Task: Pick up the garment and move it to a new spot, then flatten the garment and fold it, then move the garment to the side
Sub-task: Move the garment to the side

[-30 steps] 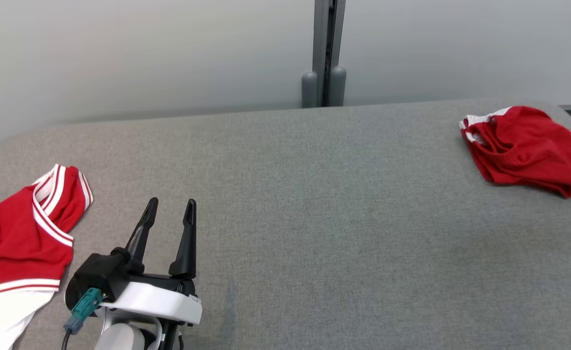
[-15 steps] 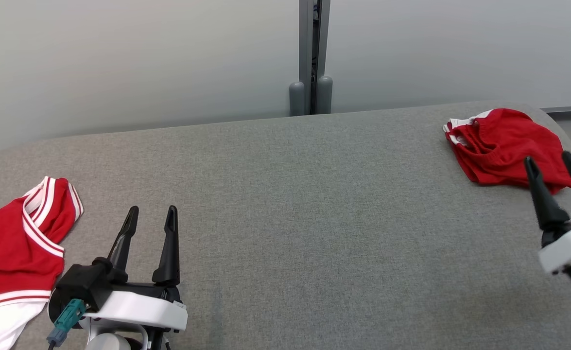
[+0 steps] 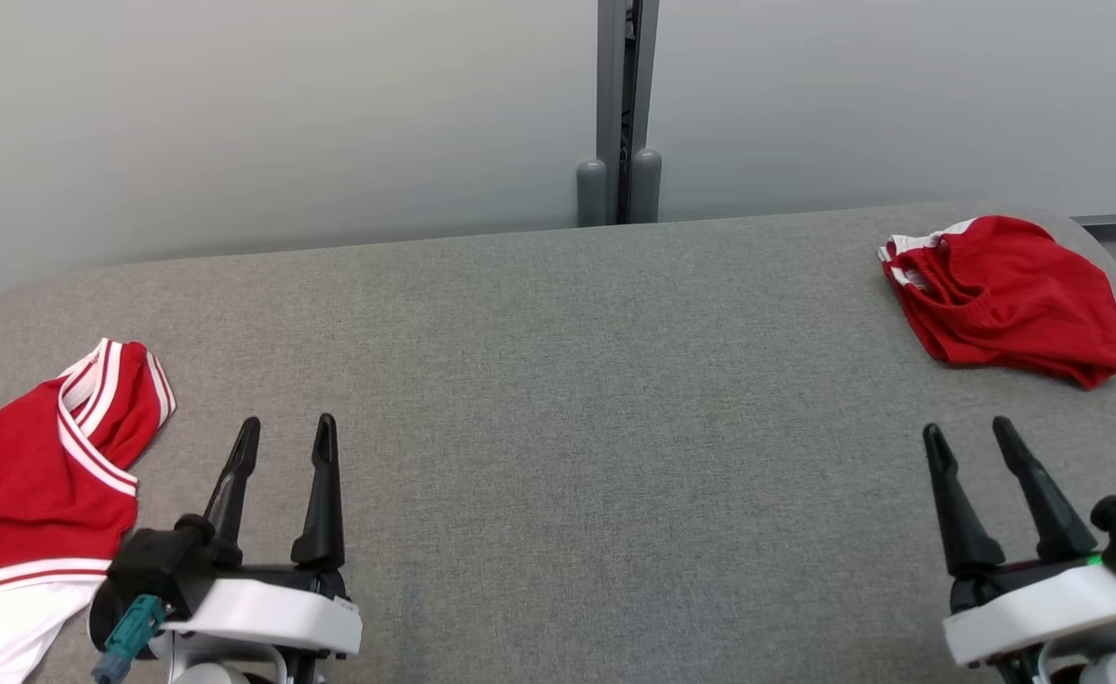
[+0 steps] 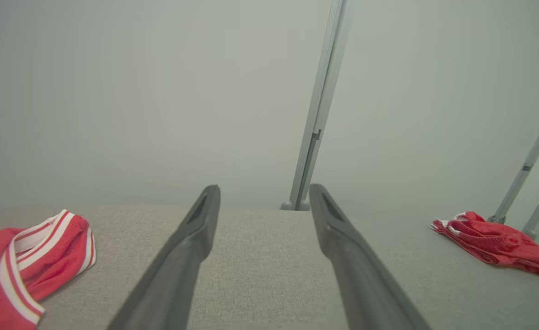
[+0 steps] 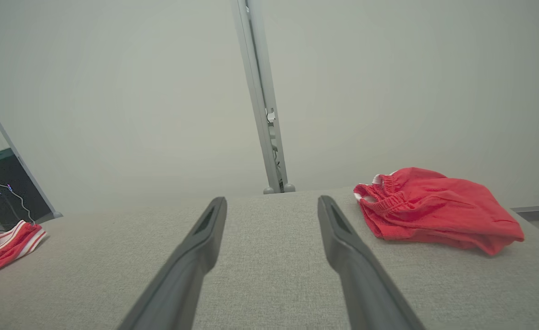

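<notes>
Worktop (image 3: 576, 399): grey cloth cover, rounded far corners. Pale wall (image 3: 282, 123) behind, grey post (image 3: 619, 104) at centre back.

Jersey (image 3: 35, 465): red w/ white-striped trim, crumpled at L edge of worktop, near side. White panel at its near end, cut off by frame edge. Flat-ish but rumpled, not folded.

Shorts (image 3: 1013, 299): red, white trim by waistband, bunched in a low heap at far R corner of worktop. Well apart from jersey, bare cloth between. Can't tell which of the two counts as the task garment; neither held.

L pincer (image 3: 288, 426): lower L in head view, fingers apart, nothing between, pointing toward far edge. Just R of jersey, small gap, no contact. Teal connector (image 3: 128, 638) at its wrist. Tips well above worktop, not touching.

R pincer (image 3: 966, 429): lower R in head view, fingers apart, empty, pointing toward far edge. On near side of shorts, clear gap.

L wrist view: both fingers spread over bare cloth, jersey (image 4: 35, 261) off to L, shorts (image 4: 494, 240) far R.

R wrist view: fingers spread likewise, shorts (image 5: 434, 208) ahead and R, jersey (image 5: 3, 250) small at far L edge.
</notes>
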Available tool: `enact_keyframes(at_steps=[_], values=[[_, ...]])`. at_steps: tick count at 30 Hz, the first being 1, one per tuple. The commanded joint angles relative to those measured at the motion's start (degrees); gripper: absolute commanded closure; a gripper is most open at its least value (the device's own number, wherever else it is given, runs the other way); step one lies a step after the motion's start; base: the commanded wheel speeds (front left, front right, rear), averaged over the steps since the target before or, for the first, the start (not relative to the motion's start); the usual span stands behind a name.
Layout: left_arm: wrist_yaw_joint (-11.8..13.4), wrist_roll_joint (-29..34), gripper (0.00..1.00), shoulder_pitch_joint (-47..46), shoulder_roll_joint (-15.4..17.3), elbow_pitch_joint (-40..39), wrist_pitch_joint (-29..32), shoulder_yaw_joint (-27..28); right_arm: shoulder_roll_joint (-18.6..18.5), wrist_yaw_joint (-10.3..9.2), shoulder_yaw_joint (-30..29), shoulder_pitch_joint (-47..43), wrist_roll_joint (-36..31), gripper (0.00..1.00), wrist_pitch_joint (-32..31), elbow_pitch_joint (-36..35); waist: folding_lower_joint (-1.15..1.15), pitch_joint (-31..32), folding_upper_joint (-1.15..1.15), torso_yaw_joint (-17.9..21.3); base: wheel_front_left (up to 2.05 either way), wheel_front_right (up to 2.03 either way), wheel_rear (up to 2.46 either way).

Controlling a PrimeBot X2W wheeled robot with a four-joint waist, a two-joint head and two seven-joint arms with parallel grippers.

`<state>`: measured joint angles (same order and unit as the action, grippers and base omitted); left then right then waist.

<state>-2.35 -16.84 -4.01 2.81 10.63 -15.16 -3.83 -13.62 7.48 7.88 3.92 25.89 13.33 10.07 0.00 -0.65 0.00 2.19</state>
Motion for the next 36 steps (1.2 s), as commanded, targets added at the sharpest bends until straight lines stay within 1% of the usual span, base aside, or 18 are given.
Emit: enact_keyframes(at_steps=[1, 3, 6, 12, 16, 21, 30, 36], values=[[0.4, -0.4, 0.0, 0.5, 0.2, 0.2, -0.1, 0.0, 0.2, 0.04, 0.3, -0.8, -0.3, 0.0, 0.6, -0.5, 0.0, 0.0, 0.0, -0.1, 0.0, 0.0, 0.0], [0.5, -0.5, 0.0, 0.8, 0.2, 0.5, -0.1, -0.1, 0.3, 0.04, 0.9, -1.2, -0.8, 0.0, 1.1, -1.1, 0.0, 0.0, 0.0, -0.4, 0.0, 0.0, 0.0], [1.6, -0.5, 0.0, 1.3, 0.2, 0.9, -0.1, 0.5, 0.4, 0.04, 0.5, -2.2, -2.1, 0.0, 1.6, -1.8, 0.0, 0.1, 0.0, -0.7, 0.0, 0.0, 0.0], [3.4, 0.3, 0.0, 3.6, 0.2, 0.3, -0.1, 0.9, 2.5, 0.04, -1.8, -3.8, -3.6, 0.0, 1.9, -5.4, 0.0, 0.2, 0.0, -1.2, 0.0, 0.0, 0.0], [3.3, 0.9, 0.0, 4.8, 0.2, -0.2, -0.1, 0.9, 3.0, 0.04, -3.0, -4.4, -4.4, 0.0, 1.9, -6.8, 0.0, 0.0, 0.0, -1.9, 0.0, 0.0, 0.0], [3.1, 1.3, 0.0, 3.8, 0.2, -0.4, -0.1, 0.9, 3.4, 0.04, -4.1, -3.8, -4.9, 0.0, 1.9, -7.6, 0.0, -0.5, 0.0, -2.3, 0.0, 0.0, 0.0], [2.7, 1.5, 0.0, 1.8, 0.2, 0.0, -0.1, 0.8, 2.9, 0.04, -4.0, -0.6, -4.0, 0.0, 1.9, -4.7, 0.0, -1.4, 0.0, -2.3, 0.0, 0.0, 0.0], [2.9, 1.1, 0.0, 1.6, 0.2, 0.2, -0.1, 0.4, 3.1, 0.04, -3.6, -0.3, -3.5, 0.0, 1.9, -4.2, 0.0, -1.6, 0.0, -2.6, 0.0, 0.0, 0.0]])
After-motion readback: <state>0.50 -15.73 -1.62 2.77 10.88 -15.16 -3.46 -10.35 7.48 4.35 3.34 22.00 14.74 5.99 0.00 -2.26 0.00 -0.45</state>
